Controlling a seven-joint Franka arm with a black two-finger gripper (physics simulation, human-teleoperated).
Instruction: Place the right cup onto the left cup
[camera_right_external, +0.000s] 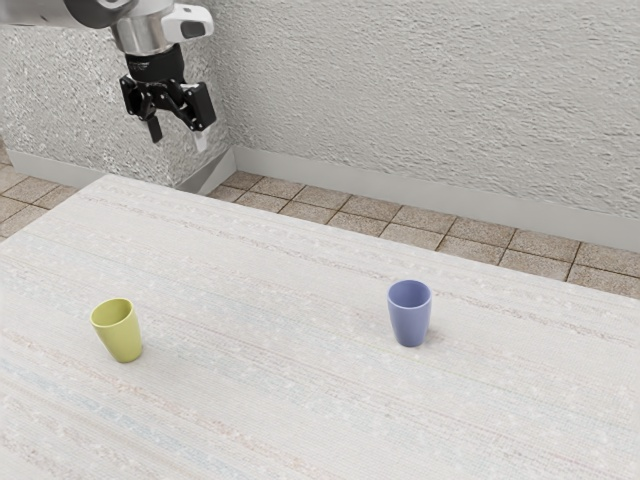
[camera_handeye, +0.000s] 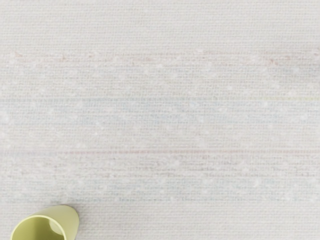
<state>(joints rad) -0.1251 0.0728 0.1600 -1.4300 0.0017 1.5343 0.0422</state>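
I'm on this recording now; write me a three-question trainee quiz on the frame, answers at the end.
1. Multiple choice: How do the fingers of the claw stand?
a) closed around a cup
b) apart, with nothing between them
c) pressed together, empty

2. True or false: The yellow-green cup stands on the table with its mouth up.

3. Fill in the colour: The other cup, nearer the exterior view's right, is ____.

Key: 1. b; 2. true; 3. blue
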